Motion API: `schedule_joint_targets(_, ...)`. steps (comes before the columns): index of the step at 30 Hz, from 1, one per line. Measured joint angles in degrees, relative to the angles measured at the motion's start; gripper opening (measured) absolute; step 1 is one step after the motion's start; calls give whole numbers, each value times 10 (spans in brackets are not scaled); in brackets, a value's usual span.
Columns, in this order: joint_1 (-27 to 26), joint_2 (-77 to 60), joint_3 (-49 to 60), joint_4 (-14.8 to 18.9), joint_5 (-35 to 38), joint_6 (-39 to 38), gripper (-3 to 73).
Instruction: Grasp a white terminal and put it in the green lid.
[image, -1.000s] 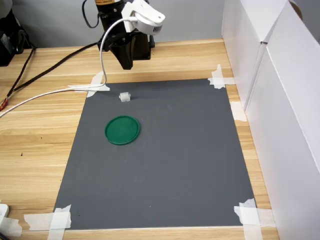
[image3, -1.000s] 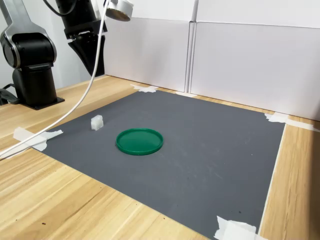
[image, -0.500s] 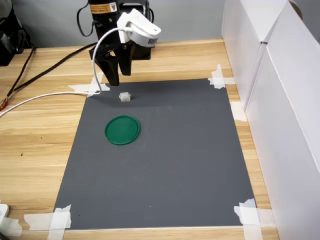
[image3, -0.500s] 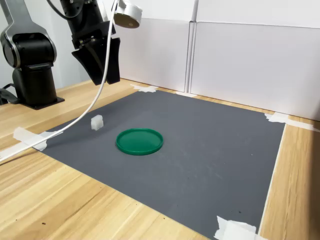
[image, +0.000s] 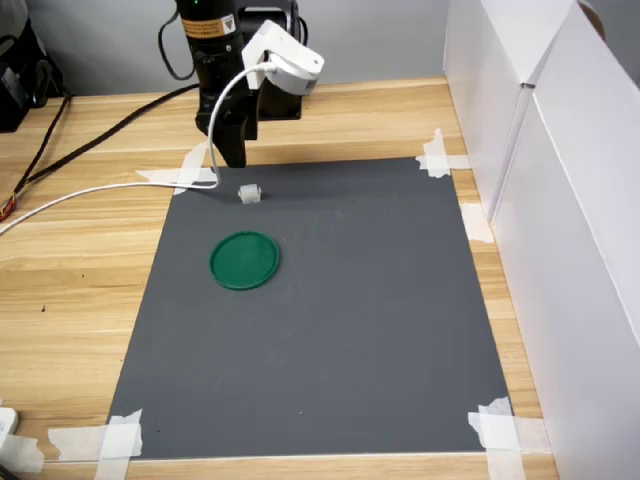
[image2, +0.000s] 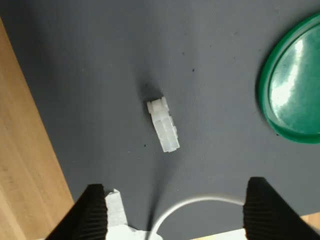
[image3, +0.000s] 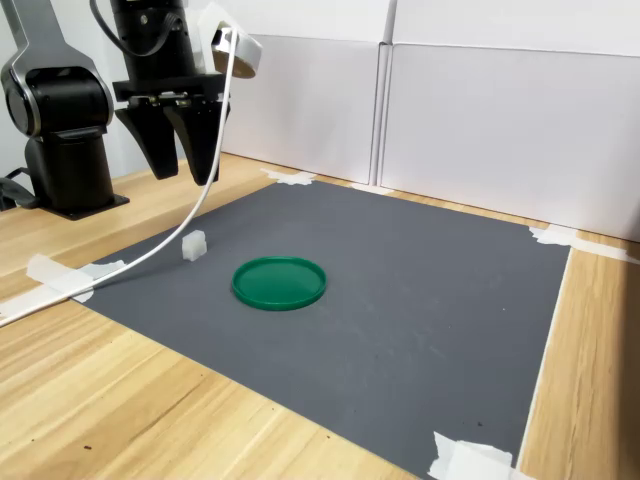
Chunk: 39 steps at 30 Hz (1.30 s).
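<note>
Wooden table (image: 80, 260) under a taped grey mat (image: 330, 330) — white panels (image3: 480, 120) behind.

Green lid (image2: 295, 85) partly beyond wrist frame.

No readable text anywhere. The arm (image: 213, 40) carries a small yellow-orange label (image: 207, 25) near the top edge in the first exterior view, but its print is too small and blurred to read. Nothing is printed on the mat (image: 330, 320), the lid (image: 245, 261) or the terminal (image: 250, 193).
</note>
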Motion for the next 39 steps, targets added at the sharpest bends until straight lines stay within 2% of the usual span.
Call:
schedule_joint_targets(8, 0, 33, -2, -2, -29, -6, 672)
schedule_joint_targets(15, 0, 69, 0, 11, -45, -11, 672)
schedule_joint_targets(22, 0, 73, 49, 12, -110, -33, 672)
schedule_joint_targets(39, 0, 100, 72, 14, -158, -45, 668)
